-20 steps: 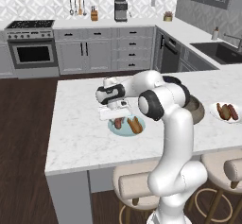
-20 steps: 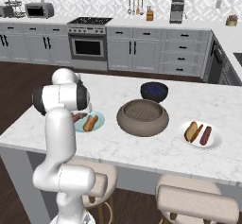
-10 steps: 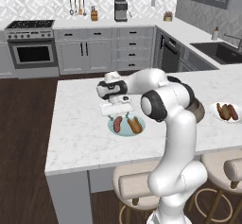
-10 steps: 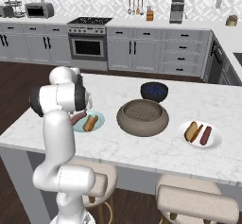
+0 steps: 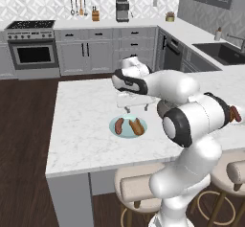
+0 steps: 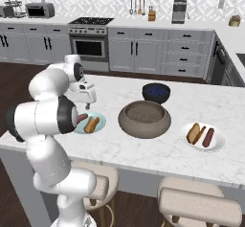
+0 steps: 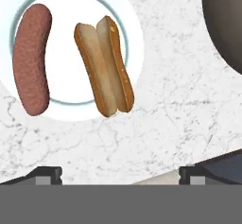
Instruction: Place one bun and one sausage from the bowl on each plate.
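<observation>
The gripper (image 5: 136, 108) hangs wide open and empty above the teal plate (image 5: 116, 130) holding a sausage (image 7: 31, 60) and bun (image 7: 104, 66).

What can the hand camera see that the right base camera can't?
Hand view: the bun's split and the sausage's grainy skin, close up. Right base view: the filled white plate, the dark blue bowl, the stove. Both: the teal plate holding one bun and one sausage, beside the grey bowl.
</observation>
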Controlling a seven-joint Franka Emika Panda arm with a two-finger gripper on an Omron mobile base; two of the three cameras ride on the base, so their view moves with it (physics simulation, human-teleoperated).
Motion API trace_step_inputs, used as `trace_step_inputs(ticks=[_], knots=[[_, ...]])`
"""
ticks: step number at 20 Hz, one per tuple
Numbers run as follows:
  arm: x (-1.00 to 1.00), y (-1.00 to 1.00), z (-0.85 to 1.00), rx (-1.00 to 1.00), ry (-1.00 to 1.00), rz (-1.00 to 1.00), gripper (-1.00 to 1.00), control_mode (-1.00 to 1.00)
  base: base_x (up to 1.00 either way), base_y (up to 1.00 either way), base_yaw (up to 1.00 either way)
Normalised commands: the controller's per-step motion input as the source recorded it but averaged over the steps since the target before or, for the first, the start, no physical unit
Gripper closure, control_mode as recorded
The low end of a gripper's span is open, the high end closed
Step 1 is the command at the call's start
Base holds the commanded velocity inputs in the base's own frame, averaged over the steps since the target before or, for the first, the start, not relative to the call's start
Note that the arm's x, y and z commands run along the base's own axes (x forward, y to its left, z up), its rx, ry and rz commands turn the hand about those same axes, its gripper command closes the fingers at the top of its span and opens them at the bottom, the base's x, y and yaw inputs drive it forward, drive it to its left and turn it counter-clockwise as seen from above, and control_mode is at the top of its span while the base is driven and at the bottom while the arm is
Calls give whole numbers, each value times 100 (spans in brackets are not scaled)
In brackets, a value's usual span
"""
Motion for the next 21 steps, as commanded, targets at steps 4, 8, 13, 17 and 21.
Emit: trace_step_inputs(ticks=[4, 8, 13, 17, 21], knots=[[-100, -72, 99, 0, -24, 0, -100, -100, 0, 0, 0], [-100, -64, 100, 0, -23, 4, -100, -100, 0, 0, 0], [-100, -57, 84, 0, -20, 21, -100, -100, 0, 0, 0], [-100, -34, 46, 0, -21, 24, -100, -100, 0, 0, 0], [-100, -15, 25, 0, -26, 5, -100, -100, 0, 0, 0]])
